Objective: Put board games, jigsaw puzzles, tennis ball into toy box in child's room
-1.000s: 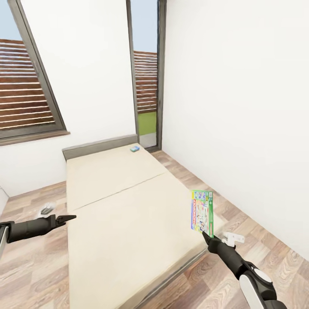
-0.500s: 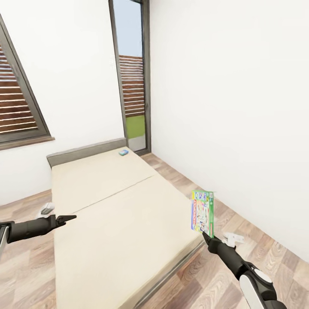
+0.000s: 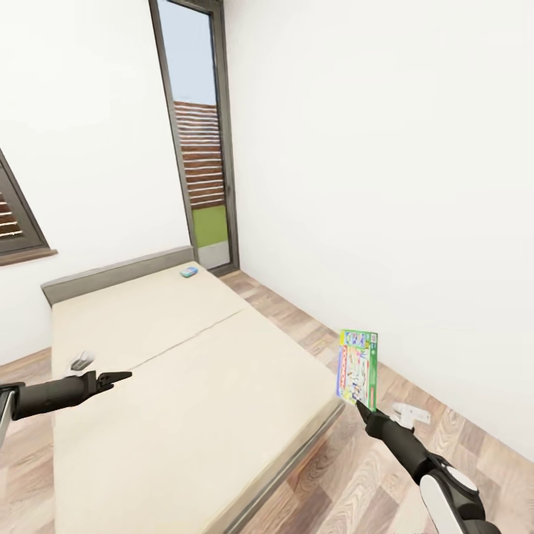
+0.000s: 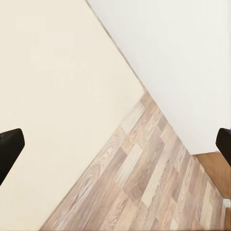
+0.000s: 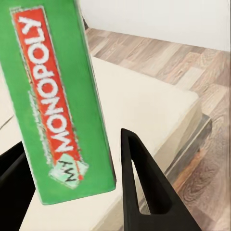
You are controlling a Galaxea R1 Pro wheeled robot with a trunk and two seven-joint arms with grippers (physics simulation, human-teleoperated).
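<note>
My right gripper (image 3: 363, 406) is shut on the lower edge of a green board game (image 3: 358, 368), a "Monopoly" box held upright over the floor just off the bed's near right corner. In the right wrist view the box (image 5: 57, 106) sits between the two dark fingers (image 5: 142, 192). A small blue board game (image 3: 189, 272) lies on the cream bed (image 3: 185, 386) near the headboard. My left gripper (image 3: 119, 377) hovers over the bed's left side; its fingers (image 4: 9, 151) stand wide apart and hold nothing. The toy box and table are out of view.
A white wall (image 3: 386, 185) runs along the right, with a strip of wood floor (image 3: 297, 319) between it and the bed. A tall narrow glass door (image 3: 194, 141) stands behind the grey headboard (image 3: 119, 271). A window corner shows at the far left.
The camera has swung to the right, so the bed, window and door sit further left in the picture. Both arms keep their pose, and the right gripper still holds the green game.
</note>
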